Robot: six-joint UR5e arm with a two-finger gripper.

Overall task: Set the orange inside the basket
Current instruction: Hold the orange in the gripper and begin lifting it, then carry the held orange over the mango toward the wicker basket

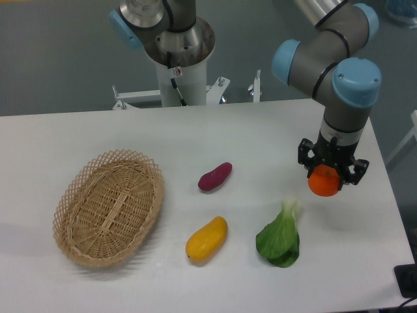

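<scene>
The orange (324,182) is a small round bright-orange fruit at the right side of the table, sitting between my gripper's black fingers. My gripper (328,175) points straight down and is shut on the orange; I cannot tell whether the fruit rests on the table or hangs just above it. The basket (109,206) is an oval tan wicker basket at the left of the table, empty, far from the gripper.
A purple sweet potato (215,177) lies in the middle of the table. A yellow-orange mango-like fruit (206,239) lies in front of it. A green leafy vegetable (281,237) lies just front-left of the gripper. The table's right edge is close to the gripper.
</scene>
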